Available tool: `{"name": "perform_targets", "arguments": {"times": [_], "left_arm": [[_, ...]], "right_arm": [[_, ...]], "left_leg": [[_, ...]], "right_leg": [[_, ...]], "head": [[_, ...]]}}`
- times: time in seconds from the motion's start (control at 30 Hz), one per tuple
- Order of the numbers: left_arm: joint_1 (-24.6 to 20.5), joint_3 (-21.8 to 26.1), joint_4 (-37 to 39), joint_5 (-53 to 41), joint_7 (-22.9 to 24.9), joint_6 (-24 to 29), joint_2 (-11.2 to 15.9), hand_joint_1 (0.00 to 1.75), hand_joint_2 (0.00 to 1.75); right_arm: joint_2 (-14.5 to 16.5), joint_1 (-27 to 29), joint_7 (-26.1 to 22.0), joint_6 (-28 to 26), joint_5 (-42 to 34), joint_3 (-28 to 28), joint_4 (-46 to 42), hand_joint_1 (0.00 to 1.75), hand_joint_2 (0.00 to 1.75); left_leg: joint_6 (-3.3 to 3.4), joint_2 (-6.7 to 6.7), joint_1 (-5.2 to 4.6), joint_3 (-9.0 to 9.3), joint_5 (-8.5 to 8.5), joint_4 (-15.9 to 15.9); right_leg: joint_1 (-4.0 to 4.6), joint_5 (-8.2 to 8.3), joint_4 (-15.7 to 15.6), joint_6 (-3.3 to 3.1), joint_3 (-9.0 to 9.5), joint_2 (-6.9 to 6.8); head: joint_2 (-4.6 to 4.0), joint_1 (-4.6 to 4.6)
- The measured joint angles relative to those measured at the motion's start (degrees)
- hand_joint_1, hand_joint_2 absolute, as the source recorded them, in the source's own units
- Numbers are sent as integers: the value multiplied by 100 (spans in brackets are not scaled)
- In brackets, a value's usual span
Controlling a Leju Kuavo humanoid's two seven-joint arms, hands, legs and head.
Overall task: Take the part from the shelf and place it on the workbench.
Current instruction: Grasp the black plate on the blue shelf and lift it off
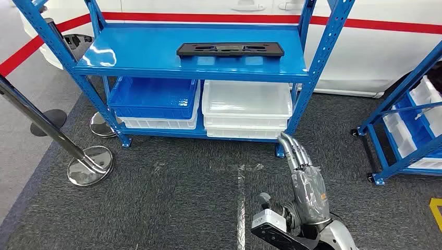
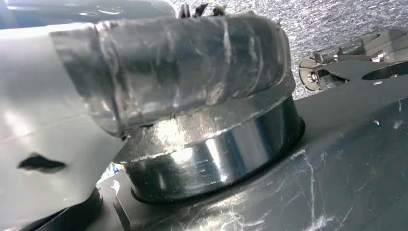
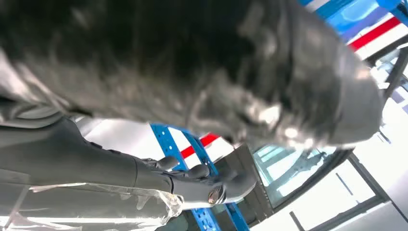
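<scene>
One black part point(image 1: 230, 49) lies flat on the blue shelf's point(image 1: 156, 67) top deck, within reach from the front, while my right hand point(image 1: 305, 179) rises near me, fingers straight and empty, apparently readying for the reach.

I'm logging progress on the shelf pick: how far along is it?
Nothing looks done yet: the black part lies on the top board of the blue shelf. The right hand is raised toward the shelf, fingers straight, holding nothing. Reaching, gripping and carrying the part to the workbench all remain.
</scene>
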Motion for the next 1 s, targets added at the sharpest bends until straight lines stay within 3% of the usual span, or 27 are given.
{"name": "perform_targets", "arguments": {"times": [0.07,0.1,0.2,0.23,0.27,0.3,0.37,0.4,0.47,0.53,0.6,0.7,0.73,0.77,0.8,0.83,0.9,0.93,1.0], "left_arm": [[-2,-1,0,0,0,-1,1,0,0],[-5,-1,0,1,-1,-2,1,0,0],[-16,-5,0,11,-14,-9,2,0,0],[-19,-11,0,18,-17,-11,2,0,0],[-21,-19,0,23,-17,-14,2,0,0],[-21,-29,0,27,-17,-18,2,0,0],[-19,-52,0,28,-15,-26,7,0,0],[-19,-62,0,28,-14,-30,9,0,0],[-17,-79,0,30,-14,-43,13,0,0],[-8,-87,-1,34,-17,-55,9,0,0],[0,-90,-2,38,-22,-57,2,0,0],[-6,-95,-2,46,-30,-57,-15,0,0],[-4,-96,-2,48,-31,-57,-18,0,0],[-2,-97,-2,49,-31,-57,-20,0,0],[-2,-97,-2,50,-31,-57,-22,0,0],[-2,-97,-2,50,-31,-58,-26,0,0],[-6,-98,-2,49,-32,-59,-31,0,0],[-9,-99,-2,47,-32,-59,-31,0,0],[-13,-104,-2,44,-32,-59,-30,0,0]], "right_arm": [[0,-2,0,1,1,0,-3,0,0],[0,-3,0,3,1,0,-6,0,0],[0,-3,0,32,2,0,-13,0,0],[0,-2,2,45,2,0,-13,0,0],[0,-2,3,54,1,0,-14,0,0],[0,-3,5,60,1,0,-14,0,0],[0,-4,8,64,0,0,-15,0,0],[0,-5,9,64,0,0,-16,0,0],[0,-3,18,71,-5,0,-17,0,0],[-4,-3,38,86,-16,0,-24,0,0],[-18,-10,66,97,-30,0,-39,0,0],[-35,-5,95,105,-78,0,-47,0,0],[-37,4,99,110,-107,0,-46,0,0],[-38,10,96,120,-146,0,-46,0,0],[-39,9,85,137,-197,0,-46,0,0],[-39,2,61,161,-267,0,-46,0,0],[-37,-33,-26,223,-436,0,-45,0,0],[-36,-57,-78,261,-515,0,-45,0,0],[-33,-108,-186,354,-614,0,-46,0,0]], "left_leg": [[-3,14,4,-51,-80,115],[-3,22,0,-152,-199,326],[37,33,-52,-745,-659,1466],[65,33,-73,-893,-686,1714],[109,33,-97,-938,-595,1740],[171,32,-129,-878,-408,1546],[345,30,-215,-588,12,826],[418,30,-256,-457,124,518],[491,30,-308,-352,137,245],[478,34,-297,-292,162,104],[466,42,-248,-174,215,-65],[468,51,-226,-95,214,-133],[463,51,-226,-94,197,-118],[456,49,-223,-91,176,-99],[445,46,-217,-87,151,-73],[425,41,-208,-80,119,-35],[364,31,-211,-89,44,50],[329,29,-218,-100,17,82],[271,28,-233,-115,-7,101]], "right_leg": [[0,1,-9,-47,10,-4],[4,1,-14,-85,15,-9],[67,-15,-17,-154,23,-28],[98,-23,-16,-172,30,-30],[132,-32,-17,-188,46,-28],[163,-43,-17,-203,70,-22],[211,-67,-23,-224,119,-11],[219,-74,-26,-222,123,-5],[204,-66,-44,-187,97,-3],[192,-55,-81,-128,103,-15],[206,-149,53,-68,65,-39],[188,-536,955,3,-404,-55],[172,-589,1205,26,-558,-57],[155,-540,1274,47,-626,-59],[138,-393,1129,64,-582,-61],[118,-179,797,78,-438,-66],[112,62,164,62,-140,-65],[118,90,-6,30,-57,-60],[137,59,-41,-50,-38,-45]], "head": [[0,-6],[0,-13],[0,-27],[0,-27],[0,-27],[0,-27],[0,-15],[0,-2],[0,5],[0,-13],[0,2],[0,21],[0,26],[0,27],[0,29],[0,33],[0,37],[0,36],[0,34]]}}
